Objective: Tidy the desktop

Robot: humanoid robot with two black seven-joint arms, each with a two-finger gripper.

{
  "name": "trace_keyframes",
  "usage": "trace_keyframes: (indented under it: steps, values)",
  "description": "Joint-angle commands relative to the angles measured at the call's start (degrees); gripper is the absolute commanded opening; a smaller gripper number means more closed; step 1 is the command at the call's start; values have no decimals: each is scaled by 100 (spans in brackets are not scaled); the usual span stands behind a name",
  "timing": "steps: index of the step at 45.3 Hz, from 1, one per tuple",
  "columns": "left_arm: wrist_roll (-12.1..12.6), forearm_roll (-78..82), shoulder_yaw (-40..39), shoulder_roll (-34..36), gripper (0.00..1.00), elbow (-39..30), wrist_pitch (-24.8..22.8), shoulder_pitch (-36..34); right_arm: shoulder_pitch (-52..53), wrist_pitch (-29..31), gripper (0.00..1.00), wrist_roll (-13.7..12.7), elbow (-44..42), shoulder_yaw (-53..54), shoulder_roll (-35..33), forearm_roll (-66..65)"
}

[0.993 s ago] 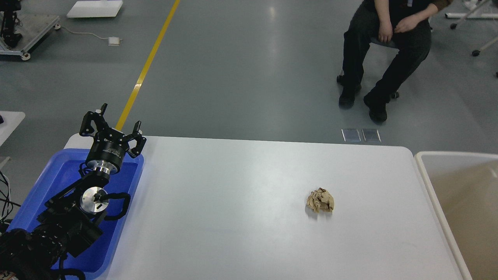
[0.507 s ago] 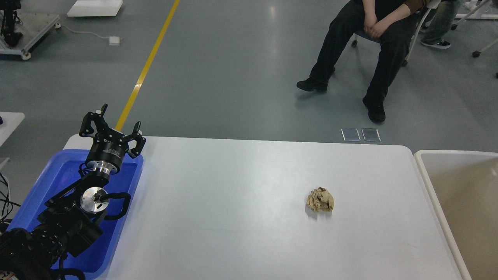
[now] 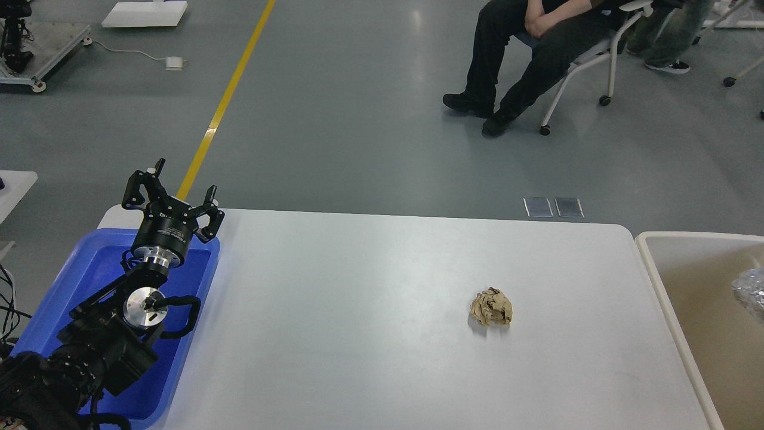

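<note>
While my left arm reaches in from the lower left above the blue plastic tray [image 3: 54, 298], its left gripper [image 3: 173, 194] is held up over the tray's far rim with the jaws spread apart and nothing between them. My right gripper does not show in this view. Much of the lower half of the view is filled by the tabletop [image 3: 358, 310], smooth, matte and white, a wide rectangle with rounded corners; the glossy, shallow tray with raised walls sits at its left end. Right of the tabletop's centre lies one crumpled ball of tan paper [image 3: 491, 307], creased and irregular, casting a small shadow, well apart from my gripper. Just beside the tabletop's right edge stands a cream-white bin [image 3: 650, 263] with a beige inside, and a wrinkled, silvery foil-like wad [image 3: 751, 292] shows at the view's right edge inside it. Beyond, on the grey floor with its yellow line [image 3: 230, 98], a person in dark trousers [image 3: 525, 42] sits on a wheeled chair
</note>
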Motion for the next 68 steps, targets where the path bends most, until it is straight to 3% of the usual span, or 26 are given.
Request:
trace_keyframes:
  steps: [1, 26, 27, 28, 32, 36, 37, 55, 63, 68]
  values:
    - [3, 0, 0, 0, 100, 0, 0, 0, -338, -218, 0, -129, -62, 357, 521, 34]
    - [3, 0, 0, 0, 100, 0, 0, 0, -435, -578, 0, -120, -53, 525, 785, 51]
    - [3, 0, 0, 0, 100, 0, 0, 0, -435, -648, 8, -111, -53, 516, 785, 42]
    - [3, 0, 0, 0, 100, 0, 0, 0, -435, -814, 25, -111, -44, 498, 785, 42]
    - [-6, 0, 0, 0, 100, 0, -8, 0, -426, -1105, 52, -94, -18, 445, 785, 51]
    - [-5, 0, 0, 0, 100, 0, 0, 0, -382, -1404, 93, -85, -9, 524, 759, 51]
    - [3, 0, 0, 0, 100, 9, -8, 0, -373, -1474, 99, -76, 0, 525, 759, 51]
    - [3, 0, 0, 0, 100, 0, 0, 0, 461, -1527, 100, -85, 202, 831, 478, 60]
    - [3, 0, 0, 0, 100, 0, 0, 0, 1313, -1562, 100, -23, 1080, 1894, -137, 60]
    - [3, 0, 0, 0, 100, 0, 0, 0, 1841, -1562, 100, 38, 1782, 3106, -322, 60]
